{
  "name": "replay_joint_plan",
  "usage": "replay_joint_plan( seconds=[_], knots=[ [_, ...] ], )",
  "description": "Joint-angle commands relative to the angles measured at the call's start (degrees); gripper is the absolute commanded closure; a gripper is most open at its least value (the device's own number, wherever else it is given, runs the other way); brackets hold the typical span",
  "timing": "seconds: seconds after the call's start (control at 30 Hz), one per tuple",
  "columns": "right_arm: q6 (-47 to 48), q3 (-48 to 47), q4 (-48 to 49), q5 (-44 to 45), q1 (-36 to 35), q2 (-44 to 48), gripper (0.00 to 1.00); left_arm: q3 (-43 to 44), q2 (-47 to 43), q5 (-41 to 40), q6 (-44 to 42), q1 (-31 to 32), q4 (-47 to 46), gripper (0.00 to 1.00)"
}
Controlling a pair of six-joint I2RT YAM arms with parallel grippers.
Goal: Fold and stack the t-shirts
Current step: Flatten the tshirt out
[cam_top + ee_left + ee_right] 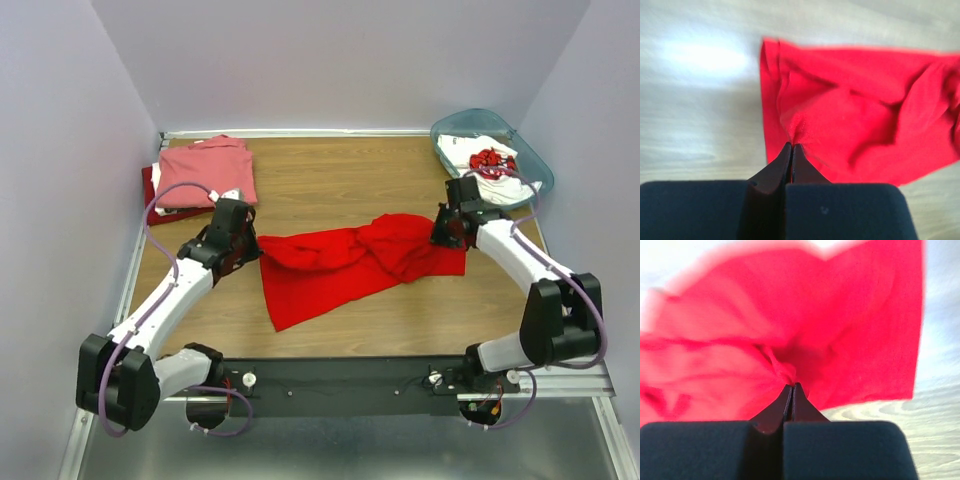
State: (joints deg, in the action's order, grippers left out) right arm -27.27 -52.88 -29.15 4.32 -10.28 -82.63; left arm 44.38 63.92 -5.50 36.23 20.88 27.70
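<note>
Bright red t-shirt is lying bunched mid-worktop, its long axis running left to right between the arms. Left tool is pinching its left edge, fingers pressed together on cloth. Right tool is gripping the right end likewise, each arm nearest its own end. Far left, a salmon-pink shirt is resting on a darker red one. Far right, the teal bin is holding a white printed shirt.
</note>
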Motion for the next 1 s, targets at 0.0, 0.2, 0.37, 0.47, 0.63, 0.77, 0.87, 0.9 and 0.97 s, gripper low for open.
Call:
replay_joint_plan(
  seconds=[0.0,0.2,0.37,0.47,0.63,0.77,0.87,0.9,0.97],
  knots=[
    [1.2,-12.2,-4.9,-2.7,3.4,4.1,1.00,8.2,2.3,-1.0,-4.8,-4.4,-0.3,1.00],
    [3.8,-28.6,-10.7,-6.9,10.0,2.3,0.99,21.1,7.5,0.4,-8.0,-10.2,-0.4,1.00],
    [2.7,-45.1,-12.9,-10.4,14.1,-2.0,1.00,34.0,12.2,1.1,-8.1,-13.0,0.3,1.00],
    [2.0,-51.9,-13.1,-12.2,15.4,-3.8,0.99,42.0,13.9,1.2,-7.4,-13.2,0.5,1.00],
    [1.8,-67.2,-13.3,-11.1,16.1,-6.4,1.00,52.8,13.9,1.4,-4.2,-13.7,0.0,1.00],
    [2.0,-74.9,-13.2,-7.9,16.1,-6.4,0.99,55.9,10.0,2.2,-4.0,-13.7,-3.3,1.00],
    [3.0,-78.2,-11.9,-5.7,16.2,-4.7,1.00,54.4,4.7,2.6,-5.2,-13.7,-7.6,1.00],
    [3.5,-78.7,-11.6,-4.7,16.1,-4.0,0.99,53.3,3.3,2.3,-5.6,-13.7,-8.4,1.00],
    [4.9,-79.7,-10.1,-1.4,16.2,-1.3,0.99,52.6,-0.6,1.8,-6.9,-13.7,-9.9,1.00]
  ],
)
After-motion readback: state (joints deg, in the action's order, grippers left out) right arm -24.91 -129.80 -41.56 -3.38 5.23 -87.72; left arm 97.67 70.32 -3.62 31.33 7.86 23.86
